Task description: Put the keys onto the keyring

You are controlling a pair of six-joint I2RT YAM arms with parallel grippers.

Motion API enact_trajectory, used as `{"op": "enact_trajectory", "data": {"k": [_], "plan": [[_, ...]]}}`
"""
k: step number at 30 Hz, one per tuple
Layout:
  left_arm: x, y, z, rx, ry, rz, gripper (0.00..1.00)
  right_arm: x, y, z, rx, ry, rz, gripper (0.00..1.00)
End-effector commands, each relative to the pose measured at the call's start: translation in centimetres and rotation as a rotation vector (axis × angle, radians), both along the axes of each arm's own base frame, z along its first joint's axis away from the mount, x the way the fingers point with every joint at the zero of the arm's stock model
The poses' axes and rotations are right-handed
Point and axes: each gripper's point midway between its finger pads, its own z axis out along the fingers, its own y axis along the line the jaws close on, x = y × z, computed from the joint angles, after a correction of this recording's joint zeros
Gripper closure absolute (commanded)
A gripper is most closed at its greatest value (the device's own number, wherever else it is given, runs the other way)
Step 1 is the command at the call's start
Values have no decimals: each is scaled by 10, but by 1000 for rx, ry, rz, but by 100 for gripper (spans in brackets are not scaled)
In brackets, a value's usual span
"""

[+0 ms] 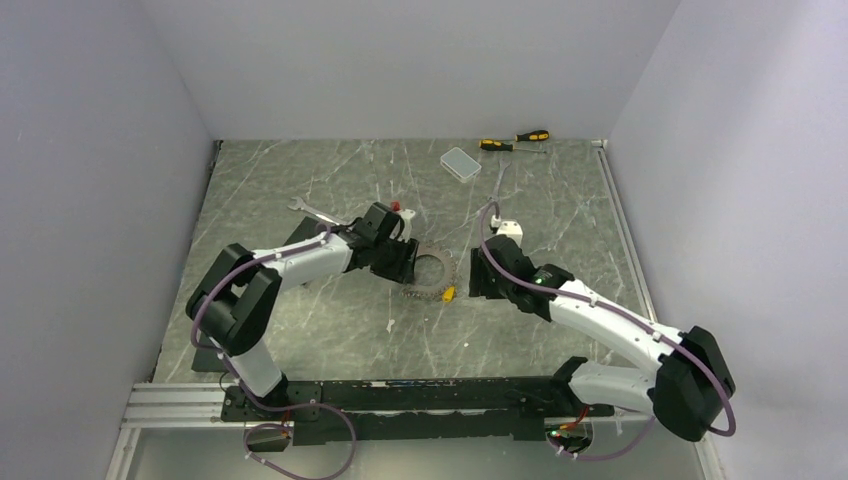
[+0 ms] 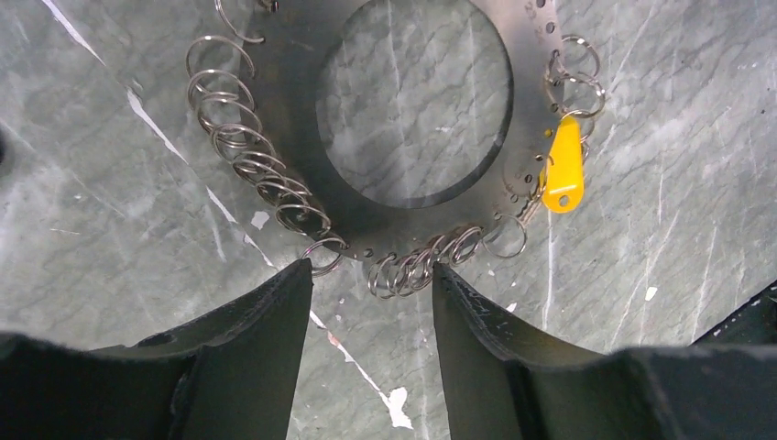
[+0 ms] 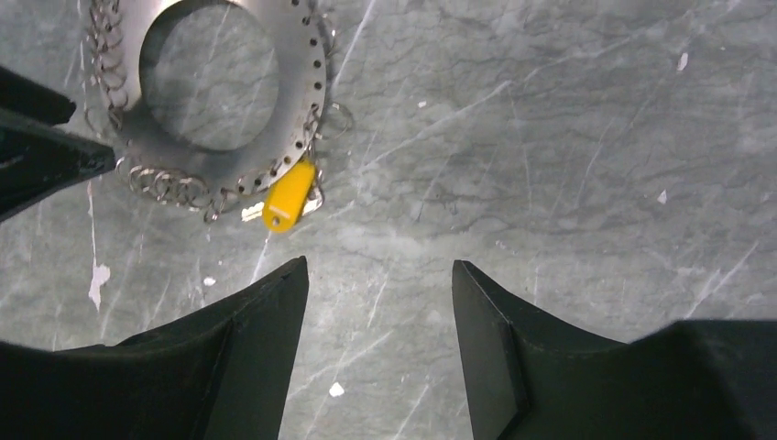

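The keyring (image 1: 431, 272) lies flat mid-table, a silvery loop with a holed rim hung with many small wire rings. It also shows in the left wrist view (image 2: 403, 220) and the right wrist view (image 3: 316, 87). The yellow-headed key (image 1: 449, 294) (image 2: 563, 165) (image 3: 288, 195) lies at its rim among the small rings. The black-headed and pale keys do not show. My left gripper (image 1: 408, 268) (image 2: 372, 266) is open and empty, its tips at the loop's edge. My right gripper (image 1: 477, 278) (image 3: 379, 264) is open and empty, just right of the yellow key.
A silver spanner (image 1: 310, 210) lies behind the left arm. Two yellow-and-black screwdrivers (image 1: 515, 140) and a pale flat box (image 1: 461, 163) lie at the back wall. A small red item (image 1: 397, 207) sits behind the left gripper. Walls enclose three sides.
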Motion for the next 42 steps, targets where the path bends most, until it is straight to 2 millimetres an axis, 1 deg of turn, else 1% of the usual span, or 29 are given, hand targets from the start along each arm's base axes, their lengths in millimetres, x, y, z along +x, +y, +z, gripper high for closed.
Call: {"op": "enact_trajectory", "data": {"k": [1,3,5,8,10,11,13,16,17,19,21,26,29,32,35,38,42], "plan": [[18,-10,30,1,-93,2,44,23,10,6,36,-46,21,39],[18,-5,44,20,-116,6,44,34,17,8,40,-51,43,39],[16,7,64,51,-151,16,43,46,24,11,59,-52,64,40],[14,32,89,144,-205,36,39,57,35,10,81,-29,92,41],[15,51,103,224,-247,44,36,60,40,5,82,-1,105,42],[14,60,106,258,-259,43,34,61,43,3,83,12,108,43],[12,76,106,328,-280,44,32,61,46,-3,82,40,108,44],[12,92,98,394,-312,54,27,60,50,-13,80,86,110,47],[12,94,94,400,-319,56,26,59,52,-16,79,101,112,47],[13,91,90,387,-327,53,25,60,54,-17,80,117,114,49],[16,86,89,380,-322,32,25,61,56,-18,80,131,109,51],[21,85,88,409,-308,28,25,61,57,-25,75,164,86,54],[19,83,88,399,-306,22,25,61,63,-25,83,182,89,56],[20,84,92,393,-317,25,25,57,74,-22,88,196,96,56],[20,84,94,392,-320,25,26,51,79,-20,56,218,52,55],[20,86,96,401,-325,34,27,42,81,-23,29,262,-15,54],[20,88,101,400,-339,45,27,33,93,-29,13,295,-53,54]]}}
